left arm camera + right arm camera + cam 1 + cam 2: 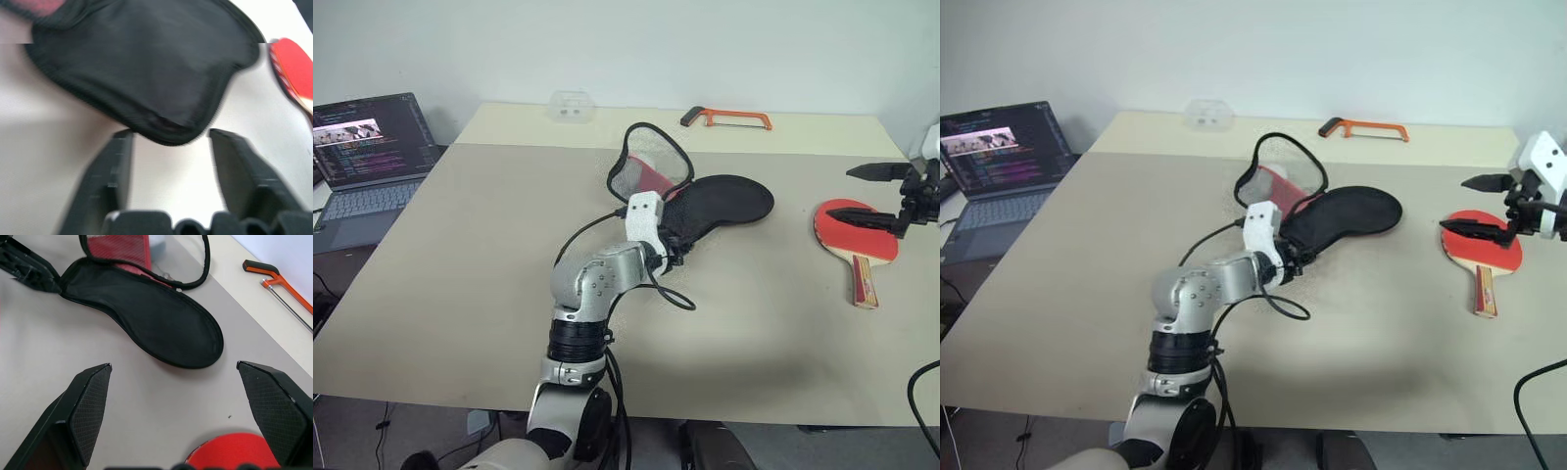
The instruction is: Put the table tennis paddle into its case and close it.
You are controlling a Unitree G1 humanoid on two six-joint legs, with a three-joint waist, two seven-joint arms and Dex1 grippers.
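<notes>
A wide beige table (460, 294) seen from above the robot's arms. Near its middle lies the case (720, 208) — a paddle-shaped soft cover, its black side flat on the table, with one flap standing up to show red fabric and black mesh, ringed by a black cord loop. The left gripper (170, 139) sits at the narrow end of the case, its jaws apart, one finger on each side of the black fabric edge and not closed on it. To the right, well apart from the case, the table tennis paddle (855, 235) lies flat with its red face up and its wood handle pointing toward the robot. The right gripper (173, 369) hangs just above the paddle's round face, jaws wide apart, holding nothing; from its wrist camera the red edge of the paddle shows low between the fingers and the black case lies beyond. At the far edge of the table rests an orange-framed hacksaw (729, 118), and further left a small clear plastic container (572, 106). An open laptop (367, 157) sits off the table's left side.
</notes>
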